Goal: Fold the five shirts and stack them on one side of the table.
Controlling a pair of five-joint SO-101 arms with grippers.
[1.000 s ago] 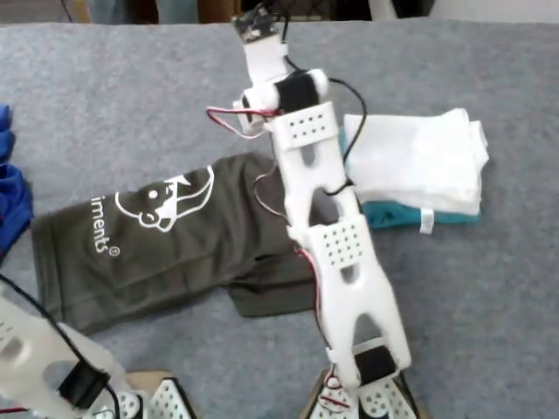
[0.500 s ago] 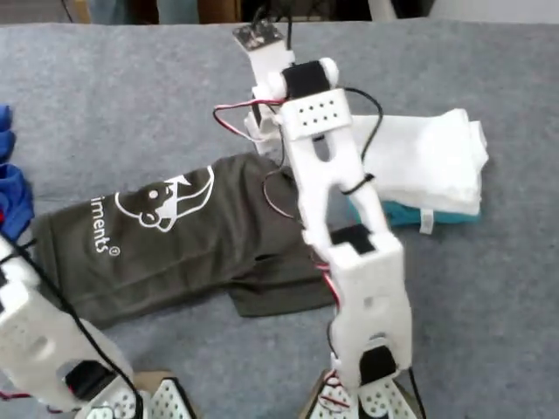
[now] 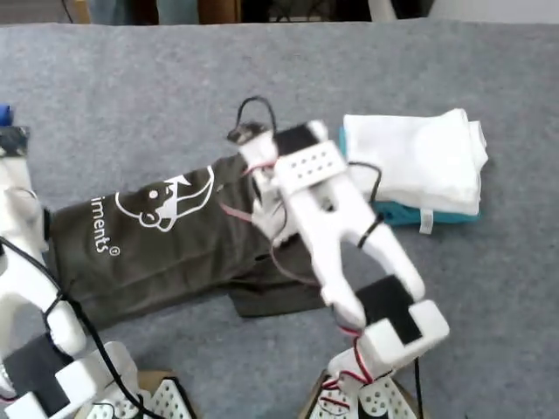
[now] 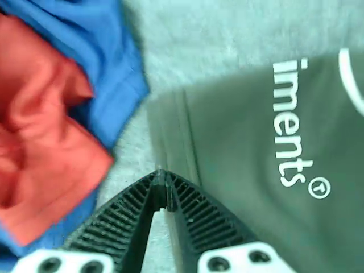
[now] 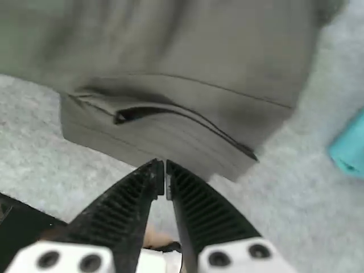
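An olive shirt [image 3: 166,240] with a white print lies flat at the table's middle left, one sleeve [image 5: 170,128] folded at its near right. My right gripper [image 5: 160,170] is shut and empty, hovering just off that sleeve's hem; the right arm [image 3: 323,209] stretches over the shirt's right part. My left gripper [image 4: 161,185] is shut with nothing in it, right at the olive shirt's [image 4: 256,142] left hem. A crumpled red shirt [image 4: 40,125] and a blue shirt [image 4: 91,51] lie beside it. A folded white shirt [image 3: 415,161] rests on a folded teal shirt [image 3: 393,214] at the right.
The grey cloth-covered table [image 3: 131,78] has open room along its far side and at the front right. The left arm [image 3: 31,271] stands along the left edge. Both arm bases sit at the near edge.
The right arm drew back from the table's far side and came down over the olive shirt's right part. The left arm swung out from the front-left corner to the shirt's left hem.
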